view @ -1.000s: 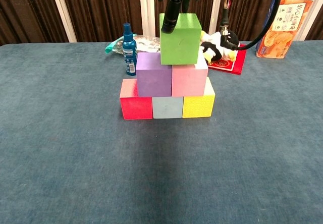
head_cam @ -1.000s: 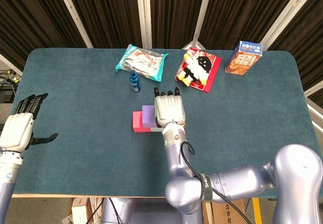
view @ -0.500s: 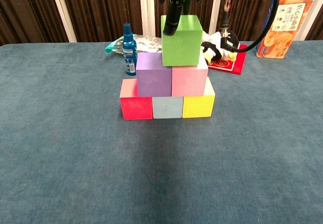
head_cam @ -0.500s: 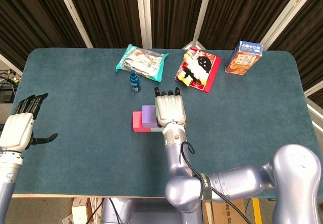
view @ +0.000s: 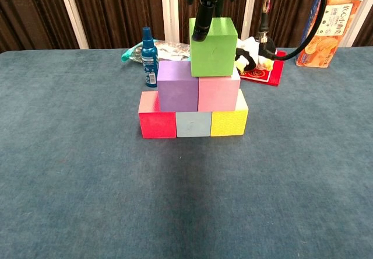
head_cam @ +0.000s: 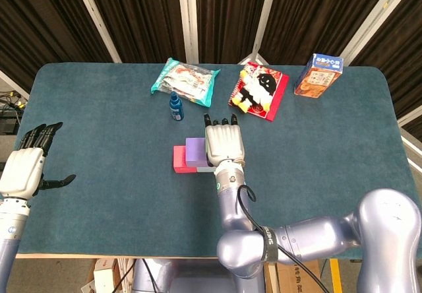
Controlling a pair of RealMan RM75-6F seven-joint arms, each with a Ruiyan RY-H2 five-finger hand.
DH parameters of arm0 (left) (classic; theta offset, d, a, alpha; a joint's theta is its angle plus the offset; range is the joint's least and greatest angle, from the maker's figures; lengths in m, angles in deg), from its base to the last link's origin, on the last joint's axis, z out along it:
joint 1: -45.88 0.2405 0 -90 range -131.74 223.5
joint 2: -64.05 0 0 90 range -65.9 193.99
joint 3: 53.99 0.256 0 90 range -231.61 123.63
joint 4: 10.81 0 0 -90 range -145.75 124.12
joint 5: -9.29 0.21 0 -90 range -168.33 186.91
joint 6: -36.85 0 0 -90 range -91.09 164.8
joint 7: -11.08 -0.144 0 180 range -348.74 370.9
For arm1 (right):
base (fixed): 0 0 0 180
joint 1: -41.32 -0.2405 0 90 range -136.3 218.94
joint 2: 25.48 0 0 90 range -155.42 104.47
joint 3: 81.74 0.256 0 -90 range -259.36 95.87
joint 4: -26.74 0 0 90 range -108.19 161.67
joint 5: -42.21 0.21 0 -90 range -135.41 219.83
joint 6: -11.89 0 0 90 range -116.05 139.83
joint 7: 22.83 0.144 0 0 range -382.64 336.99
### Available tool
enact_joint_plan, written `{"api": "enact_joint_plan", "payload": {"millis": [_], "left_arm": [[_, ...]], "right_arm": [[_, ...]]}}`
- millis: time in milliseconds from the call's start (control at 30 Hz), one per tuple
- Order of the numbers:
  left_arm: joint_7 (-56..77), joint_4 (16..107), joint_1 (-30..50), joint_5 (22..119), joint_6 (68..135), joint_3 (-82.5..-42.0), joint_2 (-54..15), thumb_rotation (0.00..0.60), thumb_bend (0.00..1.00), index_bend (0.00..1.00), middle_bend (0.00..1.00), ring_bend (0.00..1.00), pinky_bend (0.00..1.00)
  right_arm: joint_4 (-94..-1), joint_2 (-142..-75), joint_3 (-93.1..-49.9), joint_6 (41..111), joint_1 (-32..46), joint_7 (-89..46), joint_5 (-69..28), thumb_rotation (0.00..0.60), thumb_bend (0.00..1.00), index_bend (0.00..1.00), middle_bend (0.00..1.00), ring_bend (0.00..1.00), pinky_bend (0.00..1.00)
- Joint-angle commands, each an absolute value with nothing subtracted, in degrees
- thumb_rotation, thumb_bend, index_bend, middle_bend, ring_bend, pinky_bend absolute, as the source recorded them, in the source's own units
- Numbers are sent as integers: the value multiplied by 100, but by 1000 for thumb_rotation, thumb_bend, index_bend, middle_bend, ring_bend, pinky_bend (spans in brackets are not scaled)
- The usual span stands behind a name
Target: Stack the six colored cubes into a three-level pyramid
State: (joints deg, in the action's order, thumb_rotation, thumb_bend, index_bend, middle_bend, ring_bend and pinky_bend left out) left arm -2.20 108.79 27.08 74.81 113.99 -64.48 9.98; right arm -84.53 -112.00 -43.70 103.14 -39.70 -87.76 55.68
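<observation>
Atop the stack — green cube slightly further right than before.

Spray bottle, snack packets, box

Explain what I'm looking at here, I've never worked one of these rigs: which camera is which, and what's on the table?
One picture looks down from the robot's head, the other looks forward from its chest. The right hand holds a green cube over the top of a stack: purple cube and pink cube above red cube, grey cube and yellow cube. The left hand hangs open at the table edge. Behind lie a blue bottle, a snack bag, a red packet and an orange box.
</observation>
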Motion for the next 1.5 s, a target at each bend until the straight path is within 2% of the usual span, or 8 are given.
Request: {"api": "enact_joint_plan", "payload": {"millis": [33,767,1133,1500], "left_arm": [[-228,10877,2706,7480,11399,-6446,994,600,122,0,71,37,58],[-234,10867,2703,7467,11401,-6450,987,600,122,0,71,37,58],[-251,10876,2699,7433,11389,-6450,997,600,122,0,70,37,58],[-237,10875,2697,7400,11386,-6464,1012,600,122,0,70,37,58]], "right_arm": [[-8451,-11204,-4379,10308,-3967,-8784,5565,600,458,0,351,163,1],[-8447,-11236,-4399,10272,-3933,-8803,5564,600,458,0,351,161,1],[-8464,-11256,-4419,10199,-3915,-8801,5548,600,458,0,350,122,1],[-8488,-11290,-4411,10200,-3937,-8758,5497,600,458,0,274,55,1]]}}
